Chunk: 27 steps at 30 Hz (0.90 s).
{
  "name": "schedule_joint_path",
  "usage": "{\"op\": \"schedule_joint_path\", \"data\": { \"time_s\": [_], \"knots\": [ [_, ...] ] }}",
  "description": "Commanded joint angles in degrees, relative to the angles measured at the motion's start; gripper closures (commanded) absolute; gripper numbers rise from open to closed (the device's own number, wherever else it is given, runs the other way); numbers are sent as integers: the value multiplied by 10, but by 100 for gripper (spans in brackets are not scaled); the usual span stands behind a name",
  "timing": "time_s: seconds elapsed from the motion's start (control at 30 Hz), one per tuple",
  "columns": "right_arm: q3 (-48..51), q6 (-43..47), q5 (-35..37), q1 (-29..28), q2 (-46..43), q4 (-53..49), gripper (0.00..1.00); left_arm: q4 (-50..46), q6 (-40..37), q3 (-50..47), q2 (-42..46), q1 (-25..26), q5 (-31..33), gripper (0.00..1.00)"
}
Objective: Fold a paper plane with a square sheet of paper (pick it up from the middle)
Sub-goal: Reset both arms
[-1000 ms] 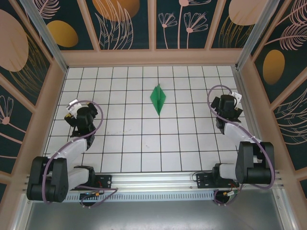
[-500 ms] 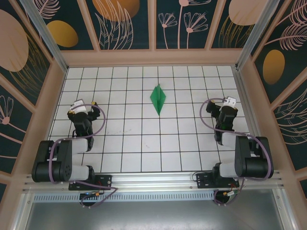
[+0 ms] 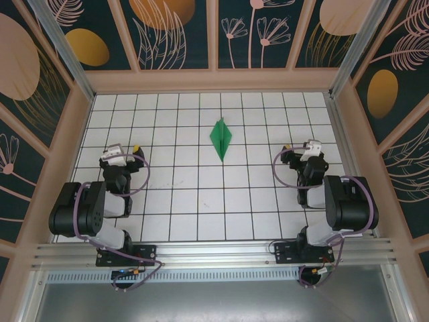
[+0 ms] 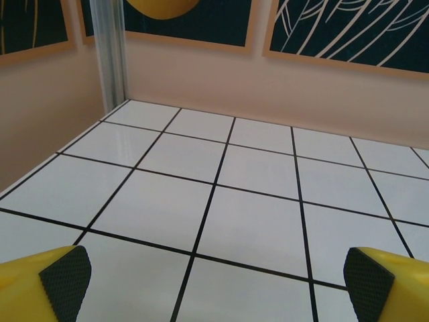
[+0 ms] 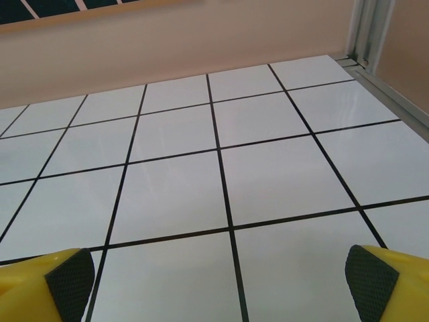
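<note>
My left gripper [image 4: 214,278] and right gripper [image 5: 218,278] both stand fully wide and empty, parked low near my bases, I judge because the paper plane [image 3: 221,138] lies folded mid-table, well apart from both.

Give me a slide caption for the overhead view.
Slim folded bright green paper plane lies on the white gridded table ahead of two tucked arms, left claw and right claw both open.
</note>
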<state>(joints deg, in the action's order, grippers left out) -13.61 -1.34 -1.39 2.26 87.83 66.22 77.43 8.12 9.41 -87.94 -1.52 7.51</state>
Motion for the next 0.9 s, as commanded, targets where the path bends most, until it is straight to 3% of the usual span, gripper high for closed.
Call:
{"op": "schedule_joint_path", "data": {
  "time_s": [0.0, 0.13, 0.3, 0.87],
  "knots": [
    [-1, 8, -13, 1, 5, 46, 1, 30, -5, 14, -3, -3, 5, 2],
    [-1, 8, -13, 1, 4, 46, 1, 46, -6, 6, -2, -3, -4, 1],
    [-1, 8, -13, 1, 5, 46, 1, 9, -38, 25, -3, -3, -87, 2],
    [0, 8, -13, 1, 5, 46, 1, -2, -35, 32, -5, -1, -71, 2]
  ]
}}
